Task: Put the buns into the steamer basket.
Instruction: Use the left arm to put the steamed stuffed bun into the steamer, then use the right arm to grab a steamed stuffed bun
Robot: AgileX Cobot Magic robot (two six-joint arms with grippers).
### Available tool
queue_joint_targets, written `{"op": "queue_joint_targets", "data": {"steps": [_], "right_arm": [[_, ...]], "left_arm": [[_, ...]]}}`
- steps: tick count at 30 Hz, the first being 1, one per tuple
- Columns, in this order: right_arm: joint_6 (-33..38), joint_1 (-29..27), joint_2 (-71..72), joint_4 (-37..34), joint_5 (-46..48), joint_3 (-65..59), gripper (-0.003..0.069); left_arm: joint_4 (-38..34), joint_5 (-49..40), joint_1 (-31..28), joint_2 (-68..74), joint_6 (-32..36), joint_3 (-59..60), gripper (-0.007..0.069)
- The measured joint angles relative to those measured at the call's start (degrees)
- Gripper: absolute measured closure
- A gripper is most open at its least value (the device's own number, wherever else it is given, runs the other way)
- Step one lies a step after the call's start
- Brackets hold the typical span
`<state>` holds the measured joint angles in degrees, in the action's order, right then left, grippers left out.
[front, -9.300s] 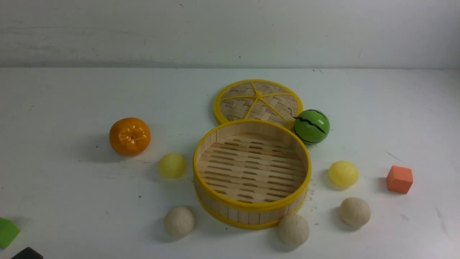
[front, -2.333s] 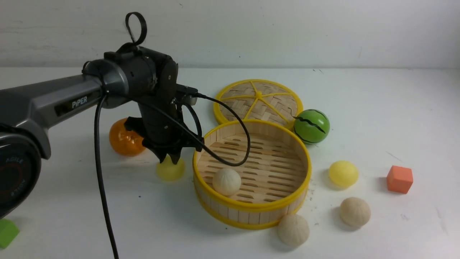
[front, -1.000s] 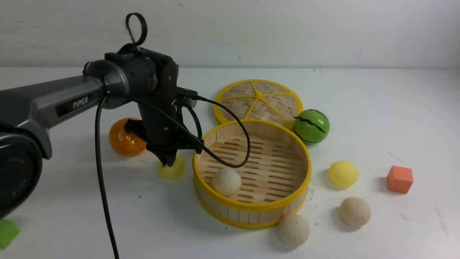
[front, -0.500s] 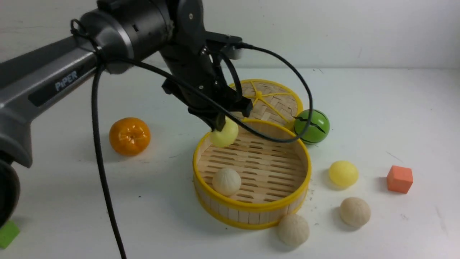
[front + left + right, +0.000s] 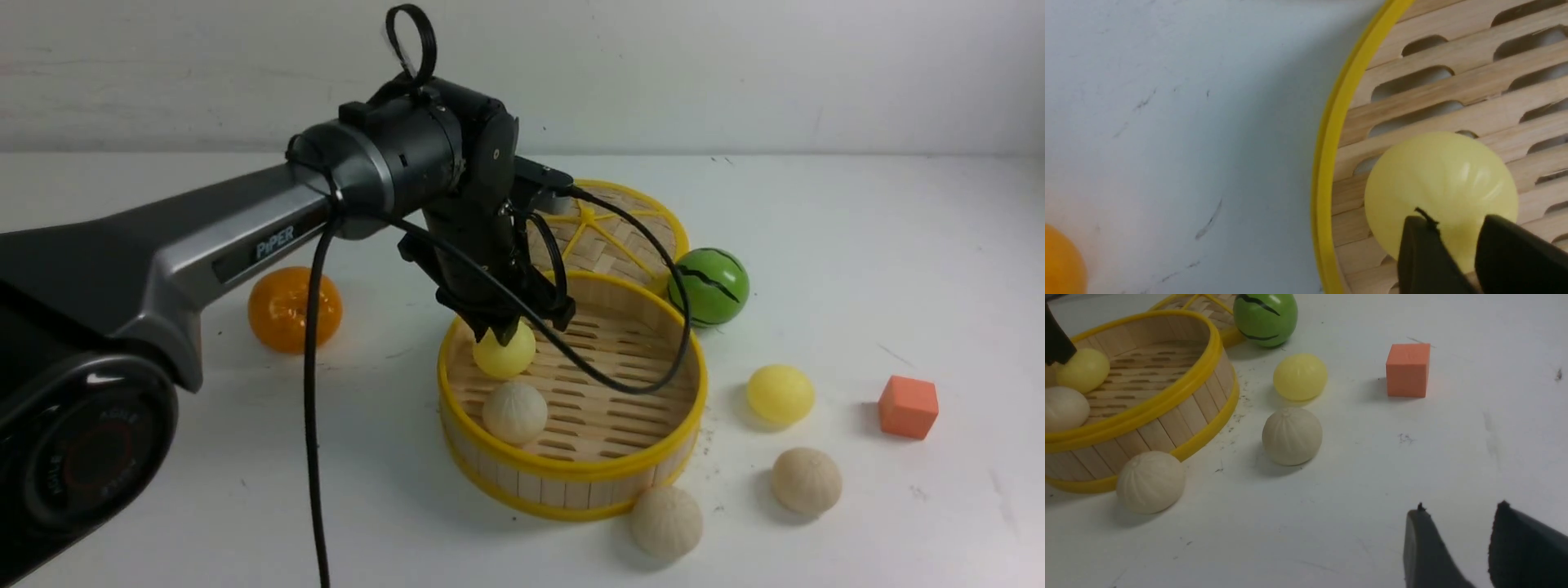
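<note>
In the front view, the left gripper (image 5: 500,331) is hanging inside the steamer basket (image 5: 571,472), close to its left wall. Its tips are sitting right at the top of a smooth yellow bun (image 5: 504,355), which is lying on the slatted floor. A pleated cream bun (image 5: 514,412) is resting just in front of it, also in the basket. Three buns are lying outside on the white table (image 5: 898,245). These are a second yellow bun (image 5: 780,394) to the basket's right, a tan pleated bun (image 5: 807,481) nearer the camera, and a pale pleated bun (image 5: 665,522) just beside the basket's front wall. The woven lid (image 5: 629,233) is lying behind the basket, with the green striped ball (image 5: 708,287) at its right edge. An orange (image 5: 277,314) is sitting to the left and an orange cube (image 5: 908,407) far right.

In the left wrist view, the left gripper's black fingertips (image 5: 1423,253) are standing apart, and the yellow bun's surface is showing between them. The bun is resting on the slats near the yellow rim, not clasped. Whether the tips are touching it, I cannot tell.

In the right wrist view, the right gripper (image 5: 1459,514) is hovering over bare table. Its jaws are parted with nothing between them, well apart from the buns.
</note>
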<state>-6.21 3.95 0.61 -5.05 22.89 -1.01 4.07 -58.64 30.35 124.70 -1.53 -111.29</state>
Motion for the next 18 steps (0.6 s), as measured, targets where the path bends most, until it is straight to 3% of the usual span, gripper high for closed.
{"op": "queue_joint_targets", "data": {"steps": [4,6,9,12,13,15,18], "right_arm": [[0.0,0.0,0.0,0.0,0.0,0.0,0.0418],[0.0,0.0,0.0,0.0,0.0,0.0,0.0418],[0.0,0.0,0.0,0.0,0.0,0.0,0.0418],[0.0,0.0,0.0,0.0,0.0,0.0,0.0418],[0.0,0.0,0.0,0.0,0.0,0.0,0.0418],[0.0,0.0,0.0,0.0,0.0,0.0,0.0418],[0.0,0.0,0.0,0.0,0.0,0.0,0.0418]], "left_arm": [[-1.31,-5.48,-0.02,-1.09,0.0,-3.68,0.0253],[-2.39,-7.39,-0.02,-2.13,-0.06,-4.81,0.0241],[-5.32,-11.21,-0.02,-7.6,-1.12,-6.4,0.0304],[-6.94,-12.01,-0.02,-16.83,-2.44,-4.9,0.0515],[-6.94,-12.0,-0.02,-17.38,-2.44,-4.65,0.0515],[-6.94,-12.09,-0.02,-24.62,-2.63,0.23,0.0638],[-7.55,-12.13,-0.02,-32.46,-2.68,8.76,0.0638]]}}
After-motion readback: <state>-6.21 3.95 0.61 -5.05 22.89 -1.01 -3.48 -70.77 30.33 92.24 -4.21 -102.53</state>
